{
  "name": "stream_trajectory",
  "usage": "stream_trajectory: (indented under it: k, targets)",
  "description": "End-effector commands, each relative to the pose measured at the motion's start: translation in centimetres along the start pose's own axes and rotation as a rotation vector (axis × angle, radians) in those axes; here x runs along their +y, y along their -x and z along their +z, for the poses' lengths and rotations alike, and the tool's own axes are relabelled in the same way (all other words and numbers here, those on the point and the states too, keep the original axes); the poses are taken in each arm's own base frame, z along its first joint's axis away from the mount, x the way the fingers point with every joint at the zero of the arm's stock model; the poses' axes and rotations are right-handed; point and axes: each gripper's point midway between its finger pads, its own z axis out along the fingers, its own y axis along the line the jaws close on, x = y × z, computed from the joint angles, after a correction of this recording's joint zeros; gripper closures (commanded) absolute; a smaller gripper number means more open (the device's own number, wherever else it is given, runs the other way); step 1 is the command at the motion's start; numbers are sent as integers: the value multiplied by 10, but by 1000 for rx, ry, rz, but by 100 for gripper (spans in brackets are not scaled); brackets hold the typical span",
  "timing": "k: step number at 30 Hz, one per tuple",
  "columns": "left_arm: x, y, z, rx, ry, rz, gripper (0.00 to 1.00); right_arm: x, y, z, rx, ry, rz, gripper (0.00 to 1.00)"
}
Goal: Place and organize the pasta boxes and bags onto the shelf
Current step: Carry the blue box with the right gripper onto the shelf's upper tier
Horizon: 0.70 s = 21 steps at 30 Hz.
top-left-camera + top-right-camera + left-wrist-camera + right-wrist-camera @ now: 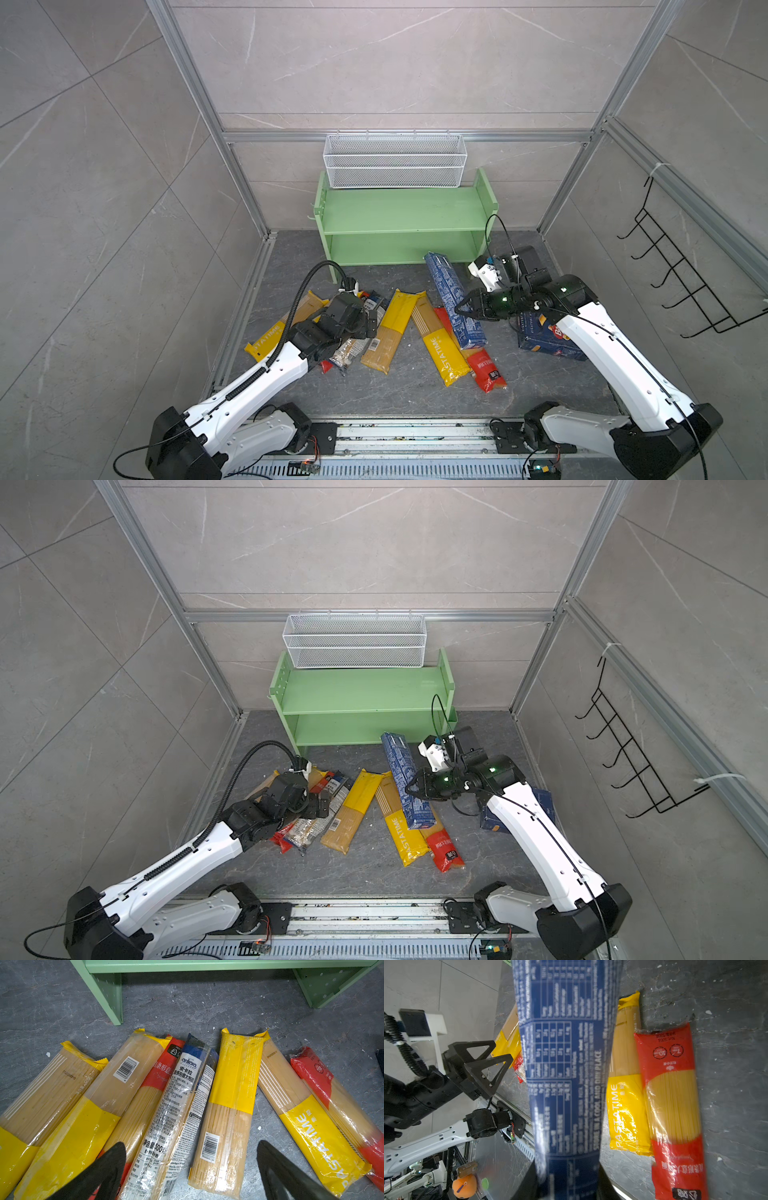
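My right gripper [463, 309] [565, 1181] is shut on the long narrow dark blue pasta box [451, 295] [564, 1064]. The box slants from in front of the shelf [399, 212] toward the yellow PASTATIME bag [442, 353] and the red bag [486, 368]. The wide blue Barilla box [544, 340] lies partly hidden under my right arm. My left gripper [370, 320] [191, 1147] is open just above several bags on the floor. Between its fingers lie a clear ankara bag [182, 1093] and a yellow bag [232, 1095]. Both boards of the shelf are bare.
A white wire-mesh basket [395, 160] hangs on the back rail just above the shelf. A black wire hook rack [681, 274] hangs on the right wall. Aluminium frame posts [245, 187] stand close on either side of the shelf.
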Motion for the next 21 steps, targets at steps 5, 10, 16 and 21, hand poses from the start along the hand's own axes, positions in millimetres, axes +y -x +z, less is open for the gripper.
stream_trajectory:
  k: [5,10,16,21]
  targets:
    - [-6,24,-15,-71,-38,-25,0,61,35,-46,-165,182,-129,97]
    - [-10,24,-17,-68,-64,-29,0,66,59,-50,-194,148,-138,97]
    - [-13,31,-21,-83,-73,-26,0,70,107,-58,-263,62,-171,97]
    - [-19,40,-22,-90,-87,-10,0,53,156,-61,-311,-85,-168,97]
